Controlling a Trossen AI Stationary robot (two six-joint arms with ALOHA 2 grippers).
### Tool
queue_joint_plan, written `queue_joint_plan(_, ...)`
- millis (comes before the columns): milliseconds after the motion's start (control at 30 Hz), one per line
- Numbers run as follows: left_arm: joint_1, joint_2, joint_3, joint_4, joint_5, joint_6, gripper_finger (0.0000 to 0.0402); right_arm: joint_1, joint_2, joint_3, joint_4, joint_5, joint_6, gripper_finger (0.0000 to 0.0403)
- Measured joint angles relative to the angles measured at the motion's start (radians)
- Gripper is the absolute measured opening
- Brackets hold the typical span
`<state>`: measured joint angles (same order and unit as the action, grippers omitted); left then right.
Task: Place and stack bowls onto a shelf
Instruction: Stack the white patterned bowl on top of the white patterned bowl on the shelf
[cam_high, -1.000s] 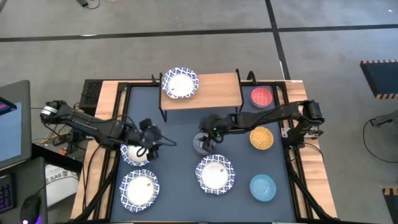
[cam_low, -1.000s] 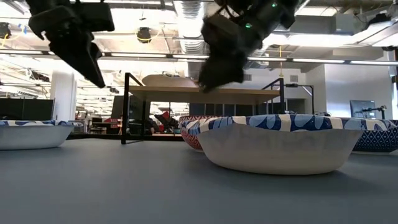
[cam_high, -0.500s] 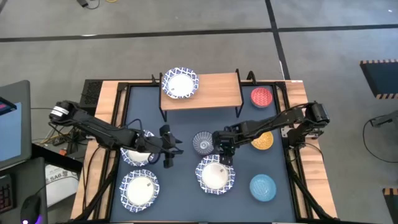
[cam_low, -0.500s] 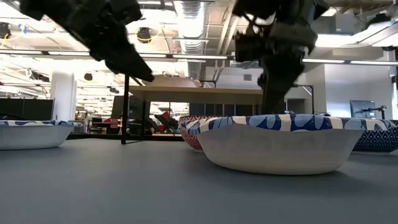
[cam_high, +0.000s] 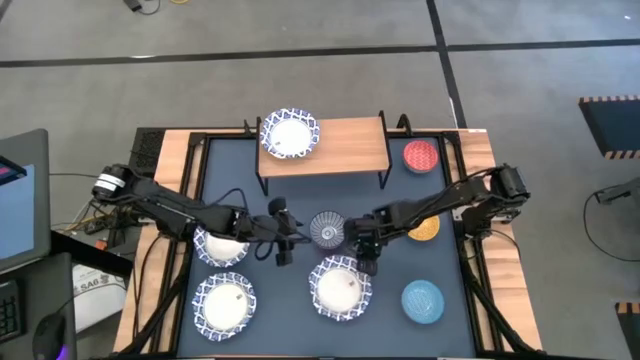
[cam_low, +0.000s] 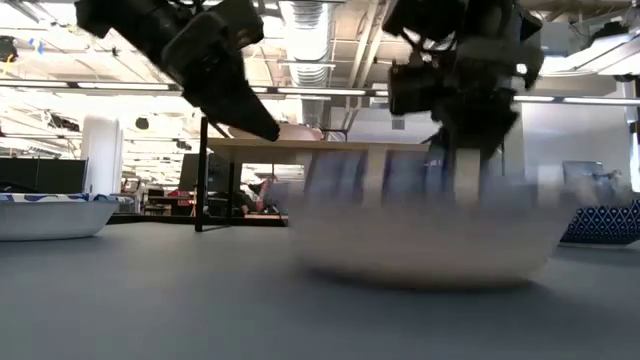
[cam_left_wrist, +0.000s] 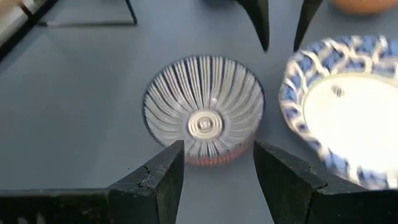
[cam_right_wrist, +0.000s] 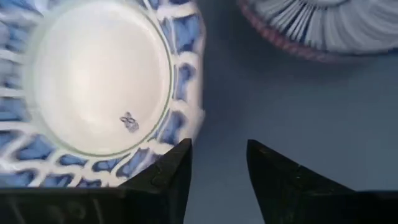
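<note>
A grey-blue ribbed bowl (cam_high: 327, 229) stands upright on the dark-blue table. My left gripper (cam_high: 289, 238) is open just to its left; in the left wrist view the fingers (cam_left_wrist: 161, 177) stop short of the bowl (cam_left_wrist: 202, 112). My right gripper (cam_high: 368, 260) is open at the far right rim of a wide white bowl (cam_high: 340, 288). One white bowl (cam_high: 289, 134) sits on the wooden shelf (cam_high: 340, 146). Two more white bowls (cam_high: 225, 303) lie near left, one (cam_high: 215, 248) partly under the left arm. My right gripper comes from above, slanting toward the near edge. One fingertip (cam_right_wrist: 179, 163) meets the white bowl's blue-patterned rim (cam_right_wrist: 188, 132) on its far right side, from outside. The other finger stands over bare table. The bowl rests on the table and shows blurred in the low view.
A red bowl (cam_high: 421, 156), a yellow-orange bowl (cam_high: 424, 226) partly under the right arm, and a light-blue bowl (cam_high: 422, 300) line the table's right side. The shelf's black legs (cam_high: 262, 186) stand at the far side. The right half of the shelf board is bare.
My left gripper has travelled toward the table's right and reached the grey-blue bowl's left side. My right gripper has left the grey-blue bowl, moved toward the near edge and come down at the white bowl's rim. That white bowl has slid slightly toward the near left.
</note>
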<state>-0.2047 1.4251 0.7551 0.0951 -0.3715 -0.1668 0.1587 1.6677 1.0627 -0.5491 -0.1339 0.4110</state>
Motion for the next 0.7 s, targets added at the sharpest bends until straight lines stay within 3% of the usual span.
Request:
queue_joint_plan(167, 0.010, -0.036, 0.071, -0.094, -0.001, 0.016, 0.0178, -0.055, -0.083, 0.010, -0.021, -0.047, -0.025, 0.0189)
queue_joint_plan(333, 0.038, -0.087, 0.172, -0.276, -0.002, 0.057, 0.0178, -0.115, -0.134, 0.011, -0.013, -0.092, 0.084, 0.0222)
queue_joint_plan(400, 0.056, -0.099, 0.186, -0.272, -0.001, 0.101, 0.0178, -0.132, -0.144, 0.011, 0.004, -0.093, 0.117, 0.0237)
queue_joint_plan(567, 0.082, -0.110, 0.162, -0.275, -0.007, 0.055, 0.0178, -0.149, -0.130, 0.011, 0.009, -0.099, 0.072, 0.0253)
queue_joint_plan(700, 0.043, -0.098, 0.069, -0.272, -0.027, -0.018, 0.0178, -0.107, -0.046, 0.009, 0.005, -0.035, 0.003, 0.0255)
